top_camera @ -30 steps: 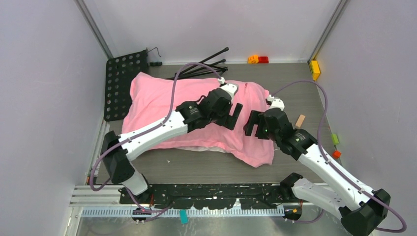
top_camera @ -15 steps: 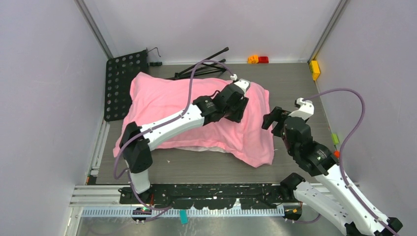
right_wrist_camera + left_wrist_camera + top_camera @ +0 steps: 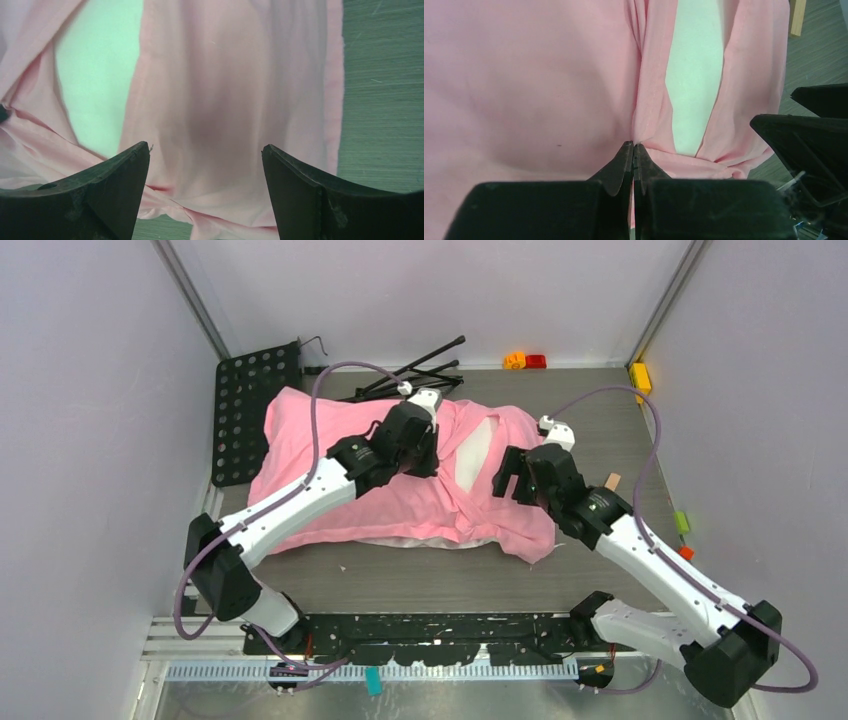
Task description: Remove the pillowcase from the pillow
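Note:
The pink pillowcase (image 3: 320, 455) lies across the table with the pillow inside it. A strip of white pillow (image 3: 473, 452) shows through a parted opening near the right end. My left gripper (image 3: 424, 454) is shut on the opening's left edge, a gathered fold of pillowcase (image 3: 574, 75) pinched at its tips (image 3: 633, 145), beside the bare pillow (image 3: 694, 75). My right gripper (image 3: 515, 478) hovers open over the right flap. In its wrist view the pillowcase (image 3: 225, 90) lies below the right gripper (image 3: 205, 150), apart from the fingers, with the pillow (image 3: 100, 65) to the left.
A black perforated plate (image 3: 255, 410) and black rods (image 3: 410, 375) lie at the back left. Orange and red blocks (image 3: 525, 361) and a yellow block (image 3: 640, 380) sit by the back wall. A wooden block (image 3: 611, 483) and small green (image 3: 682, 522) and orange (image 3: 685, 553) pieces lie right.
My left gripper closed on the pillowcase edge and drew it left, parting the opening and baring white pillow. My right gripper swung left, back over the right flap, still open.

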